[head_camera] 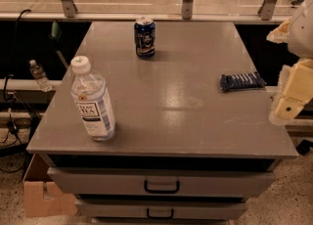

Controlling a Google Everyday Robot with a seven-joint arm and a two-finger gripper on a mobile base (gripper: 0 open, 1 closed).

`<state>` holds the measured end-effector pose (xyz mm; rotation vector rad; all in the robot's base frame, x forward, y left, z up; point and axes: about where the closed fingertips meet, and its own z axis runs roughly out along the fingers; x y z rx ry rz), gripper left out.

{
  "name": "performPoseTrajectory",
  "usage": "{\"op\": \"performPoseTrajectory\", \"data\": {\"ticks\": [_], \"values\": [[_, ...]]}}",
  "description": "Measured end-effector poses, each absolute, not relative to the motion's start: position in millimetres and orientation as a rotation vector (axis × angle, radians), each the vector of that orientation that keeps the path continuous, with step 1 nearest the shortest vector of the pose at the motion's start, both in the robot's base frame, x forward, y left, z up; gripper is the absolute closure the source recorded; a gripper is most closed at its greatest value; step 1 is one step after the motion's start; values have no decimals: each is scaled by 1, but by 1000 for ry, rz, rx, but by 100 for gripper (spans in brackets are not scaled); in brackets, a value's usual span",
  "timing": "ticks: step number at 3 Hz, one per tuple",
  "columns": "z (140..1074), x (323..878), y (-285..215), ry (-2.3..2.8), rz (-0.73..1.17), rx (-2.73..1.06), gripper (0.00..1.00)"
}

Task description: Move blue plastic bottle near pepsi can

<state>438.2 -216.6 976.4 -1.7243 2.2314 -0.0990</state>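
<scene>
Bottle: blue plastic bottle (pixel 93 102) upright near the front left corner of the table (pixel 171 121); well apart from the can
Gripper: gripper (pixel 288 106) beside the table's right edge; open
Packet: snack packet (pixel 240 80) flat near the right edge
Can: pepsi can (pixel 145 36) upright at the far middle

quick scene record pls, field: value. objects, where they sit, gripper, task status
surface: grey table with drawers below
blue plastic bottle: upright, cap on, front left corner
pepsi can: upright, back centre
snack packet: dark blue, lying flat near right edge
gripper: at right of view, past the table's right edge, far from the bottle
off table: tiny clear bottle at left; cardboard box on floor
task status: bottle and can well apart, move not yet done
</scene>
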Motion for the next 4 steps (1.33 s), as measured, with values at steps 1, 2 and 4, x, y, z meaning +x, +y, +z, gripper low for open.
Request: {"op": "performPoseTrajectory", "data": {"ticks": [1,2,4], "values": [[976,438,-217,2231,-99,-1724,0],[978,441,-210,2197,-58,-1726,0],[953,450,-103,1943,306,-1794,0]]}}
